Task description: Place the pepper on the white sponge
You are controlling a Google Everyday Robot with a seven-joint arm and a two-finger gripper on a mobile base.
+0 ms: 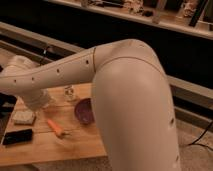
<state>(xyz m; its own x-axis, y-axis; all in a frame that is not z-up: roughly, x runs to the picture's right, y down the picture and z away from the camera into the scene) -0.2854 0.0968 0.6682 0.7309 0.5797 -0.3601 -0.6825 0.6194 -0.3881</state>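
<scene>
You have one pepper (pixel 56 128) lying on the surface (pixel 65 146), between one white sponge (pixel 23 117) and one purple bowl (pixel 85 111). The arm reaches left, and its gripper (pixel 41 102) hangs near the sponge, jaws apart and empty.

Wooden table top (pixel 80 147) in warm, dim light. Behind it, pale horizontal rails (pixel 190 90) cross a dark wall (pixel 100 25); a light shelf (pixel 165 22) bearing indistinct objects runs along the top. Lower right: speckled grey floor (pixel 195 157) with a thin black cable (pixel 202 136) lying on it.
</scene>
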